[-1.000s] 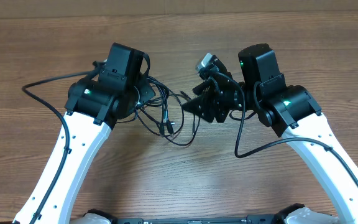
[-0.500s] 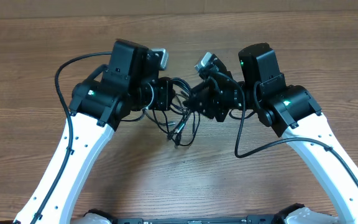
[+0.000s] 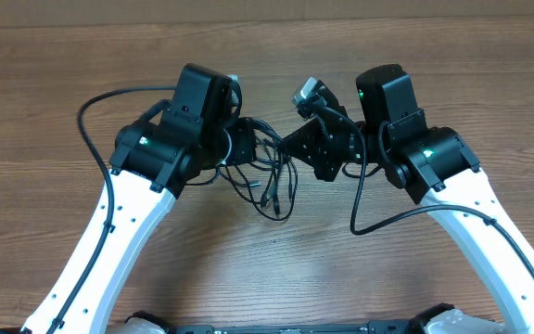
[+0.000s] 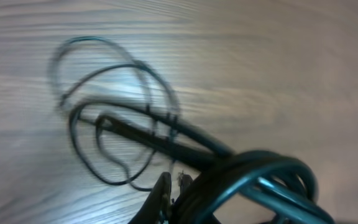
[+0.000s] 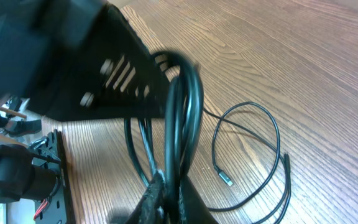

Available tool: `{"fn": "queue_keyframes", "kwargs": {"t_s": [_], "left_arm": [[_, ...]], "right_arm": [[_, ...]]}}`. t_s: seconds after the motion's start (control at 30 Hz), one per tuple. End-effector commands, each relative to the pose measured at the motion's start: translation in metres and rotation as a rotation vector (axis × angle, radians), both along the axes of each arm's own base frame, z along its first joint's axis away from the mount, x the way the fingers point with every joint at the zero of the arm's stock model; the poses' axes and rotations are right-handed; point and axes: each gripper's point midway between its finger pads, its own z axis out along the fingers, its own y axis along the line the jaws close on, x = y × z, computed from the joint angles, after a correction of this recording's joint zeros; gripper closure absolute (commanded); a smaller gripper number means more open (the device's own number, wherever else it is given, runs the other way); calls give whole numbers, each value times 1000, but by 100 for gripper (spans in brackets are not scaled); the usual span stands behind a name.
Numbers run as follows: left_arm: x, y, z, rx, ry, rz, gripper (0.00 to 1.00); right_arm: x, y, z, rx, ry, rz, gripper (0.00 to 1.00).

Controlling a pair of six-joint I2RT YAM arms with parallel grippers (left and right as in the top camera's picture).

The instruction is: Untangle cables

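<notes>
Your left gripper (image 4: 173, 185) is clamping shut on the cables (image 3: 269, 176), and your right gripper (image 5: 168, 186) is pinching the same bundle from the other side. The two are facing each other close together above the middle of the wooden counter (image 3: 248, 269). The bundle is stretching between them and loose loops are drooping to the wood below. One small plug (image 5: 227, 180) is lying on the counter at the end of a thin loop. The left arm's black housing (image 5: 73, 68) is crowding the right wrist view and hiding much of the bundle. Each arm's own thick wiring (image 3: 354, 199) is arching out to the side.
</notes>
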Motion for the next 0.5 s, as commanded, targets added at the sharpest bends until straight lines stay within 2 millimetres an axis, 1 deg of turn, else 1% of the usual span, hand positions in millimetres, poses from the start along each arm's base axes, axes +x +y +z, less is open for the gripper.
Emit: {"fn": "queue_keyframes", "kwargs": {"t_s": [0.0, 0.1, 0.23, 0.27, 0.33, 0.37, 0.4, 0.47], "left_arm": [[15, 34, 1, 6, 14, 330, 96], [15, 33, 1, -23, 32, 364, 96], [13, 29, 1, -14, 27, 302, 96], [13, 28, 1, 1, 19, 274, 96], [12, 25, 1, 21, 6, 203, 96], [10, 22, 1, 25, 2, 161, 96], [9, 18, 1, 24, -3, 117, 96], [6, 8, 3, 14, -19, 12, 96]], "right_arm": [[-3, -1, 11, 14, -31, 7, 96], [-3, -1, 11, 14, -32, 7, 96], [-2, -2, 11, 10, -34, 2, 95], [-1, -3, 10, 3, -36, -6, 89], [1, -4, 8, -9, -40, -19, 58], [2, -5, 8, -14, -41, -23, 48], [2, -5, 7, -16, -42, -26, 45], [3, -6, 7, -19, -46, -31, 42]]}}
